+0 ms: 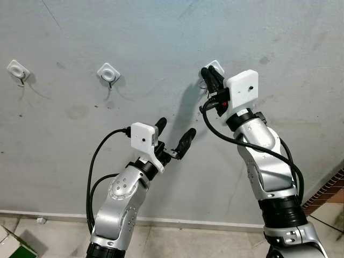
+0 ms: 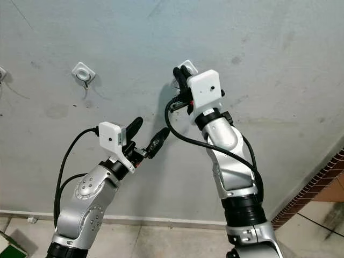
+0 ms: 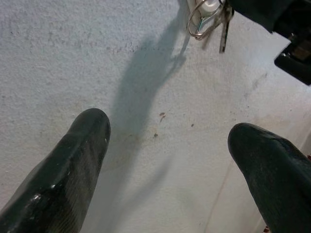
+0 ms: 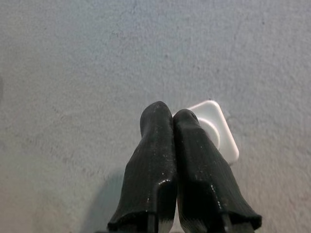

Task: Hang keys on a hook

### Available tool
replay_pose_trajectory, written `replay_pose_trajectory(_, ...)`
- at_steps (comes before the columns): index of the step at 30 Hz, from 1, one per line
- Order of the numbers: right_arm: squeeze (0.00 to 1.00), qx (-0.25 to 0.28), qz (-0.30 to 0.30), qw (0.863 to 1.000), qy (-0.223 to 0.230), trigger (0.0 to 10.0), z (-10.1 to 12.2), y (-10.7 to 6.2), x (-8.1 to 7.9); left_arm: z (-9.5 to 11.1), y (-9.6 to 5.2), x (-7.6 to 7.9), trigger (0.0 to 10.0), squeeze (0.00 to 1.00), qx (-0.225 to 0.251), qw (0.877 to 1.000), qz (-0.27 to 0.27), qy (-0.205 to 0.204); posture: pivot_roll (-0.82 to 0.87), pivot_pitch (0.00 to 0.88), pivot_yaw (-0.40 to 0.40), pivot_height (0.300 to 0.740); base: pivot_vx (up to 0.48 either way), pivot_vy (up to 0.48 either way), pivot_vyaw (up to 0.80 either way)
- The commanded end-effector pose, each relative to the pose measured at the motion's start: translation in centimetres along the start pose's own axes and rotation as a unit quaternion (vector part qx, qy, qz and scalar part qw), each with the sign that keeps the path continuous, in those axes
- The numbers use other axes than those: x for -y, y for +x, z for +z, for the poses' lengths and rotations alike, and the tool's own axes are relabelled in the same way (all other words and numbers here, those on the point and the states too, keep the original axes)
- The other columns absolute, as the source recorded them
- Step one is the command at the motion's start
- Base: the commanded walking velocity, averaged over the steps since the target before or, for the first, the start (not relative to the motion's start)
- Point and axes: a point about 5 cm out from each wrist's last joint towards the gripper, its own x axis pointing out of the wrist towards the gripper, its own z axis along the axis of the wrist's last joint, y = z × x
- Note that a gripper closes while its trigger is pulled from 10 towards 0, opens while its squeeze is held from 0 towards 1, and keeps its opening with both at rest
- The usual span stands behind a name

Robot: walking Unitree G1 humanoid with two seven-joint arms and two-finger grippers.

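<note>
keys (image 3: 206, 22) hang by raised right gripper (image 4: 173, 119).

Rough matt plaster wall (image 1: 161, 43); glossy white plastic hook (image 4: 221, 128); shiny metal key ring (image 3: 198, 26); ribbed matt pincer fingers (image 4: 155, 160).

My two head eyes look straight at the grey wall (image 1: 161, 43) from mid-range; both wrist cameras press close to it (each sighting along its own fingers), sharing the rightmost hook (image 4: 216, 127).
</note>
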Motion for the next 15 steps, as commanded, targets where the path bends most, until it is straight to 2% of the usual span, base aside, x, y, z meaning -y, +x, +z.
replay_pose_trajectory(1, 0.00, -0.030, 0.000, 1.000, 0.004, 10.0, -1.01, -0.42, -0.09, 0.35, 0.11, 0.08, 10.0, 0.00, 0.002, 1.000, -0.007, 0.004, -0.07, 0.000, 0.049, 0.740, 0.000, 0.000, 0.00)
replay_pose_trajectory(15, 0.00, -0.049, 0.007, 0.999, 0.006, 10.0, -1.89, -1.35, -0.61, 0.28, 0.13, 0.01, 10.0, 0.00, 0.001, 1.000, -0.006, 0.004, -0.07, 0.000, 0.050, 0.740, 0.000, 0.000, 0.00)
